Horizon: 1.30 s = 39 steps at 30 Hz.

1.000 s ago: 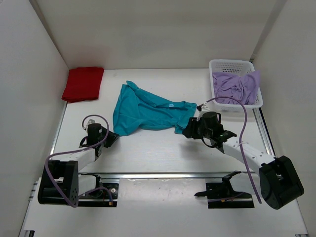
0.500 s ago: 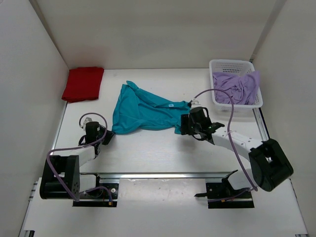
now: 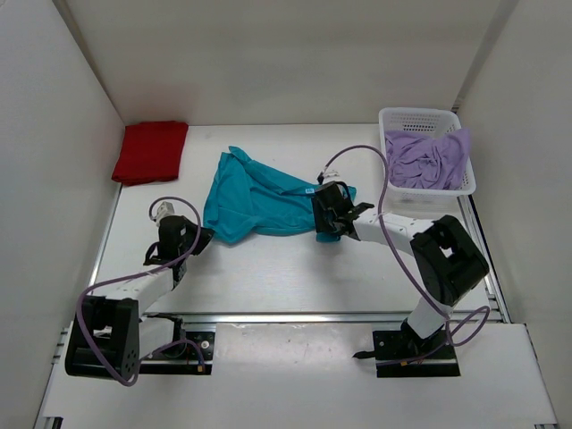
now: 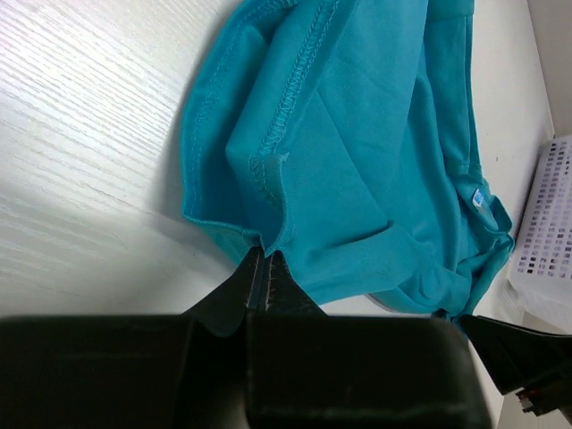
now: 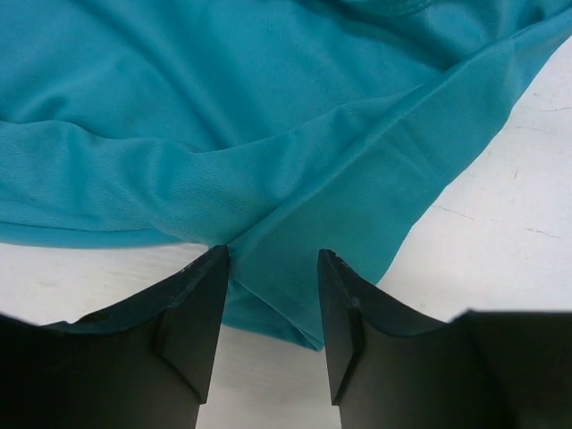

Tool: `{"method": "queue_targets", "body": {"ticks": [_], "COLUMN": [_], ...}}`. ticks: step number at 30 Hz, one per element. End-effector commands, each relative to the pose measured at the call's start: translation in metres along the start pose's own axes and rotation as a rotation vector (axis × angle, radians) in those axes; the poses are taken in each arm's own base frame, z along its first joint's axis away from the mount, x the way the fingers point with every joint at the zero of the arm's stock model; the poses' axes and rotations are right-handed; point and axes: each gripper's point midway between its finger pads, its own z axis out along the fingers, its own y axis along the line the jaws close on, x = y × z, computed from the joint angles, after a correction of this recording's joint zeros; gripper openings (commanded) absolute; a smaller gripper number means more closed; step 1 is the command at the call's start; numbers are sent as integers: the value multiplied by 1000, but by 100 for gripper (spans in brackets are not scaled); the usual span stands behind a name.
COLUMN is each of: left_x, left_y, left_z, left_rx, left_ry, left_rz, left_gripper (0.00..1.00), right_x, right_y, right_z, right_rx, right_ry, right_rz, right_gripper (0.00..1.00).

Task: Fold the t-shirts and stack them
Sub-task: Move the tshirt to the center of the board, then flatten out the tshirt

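The red shirt (image 3: pixel 150 151) is lying folded far left. The left hand (image 3: pixel 198 239) is pinching the teal shirt (image 3: pixel 259 201) at its near-left hem, open surface (image 3: pixel 268 268) alongside. The right hand (image 3: pixel 322 219) is straddling its right edge, released. The purple shirt (image 3: pixel 429 159) is sitting in the basket (image 3: pixel 418 114).

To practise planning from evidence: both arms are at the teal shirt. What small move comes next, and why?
Probably close the right tool: its jaws stand open astride a fold of the teal shirt, while the left tool pinches its hem.
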Motion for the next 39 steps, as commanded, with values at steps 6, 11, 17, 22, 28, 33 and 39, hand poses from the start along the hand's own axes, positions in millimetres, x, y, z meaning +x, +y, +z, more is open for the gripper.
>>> {"method": "queue_targets", "body": {"ticks": [6,11,17,22,28,33,39], "left_x": [5,6,0,-39,-137,-206,-250], "left_y": [-10,-13,-38,-109,-189,-211,-234], "left_z": [2,1,-2,-19,-70,-105,-134], "left_rx": [32,40,98,247,465,548,699], "left_ry": [16,21,37,75,-11,-108,-116], "left_rz": [12,21,33,126,130,86,-9], "left_gripper": [0,0,0,0,0,0,0], "right_x": [-26,-26,-40,-69,-135,-189,-243], "right_y": [-2,-6,-17,-43,-81,-93,-79], "right_z": [1,-3,-33,-99,-220,-308,-391], "right_rx": [62,66,107,131,109,92,-30], "right_ry": [-57,-62,-106,-233,-499,-659,-819], "right_rz": [2,25,44,115,231,225,203], "right_gripper": [31,12,0,1,0,0,0]}}
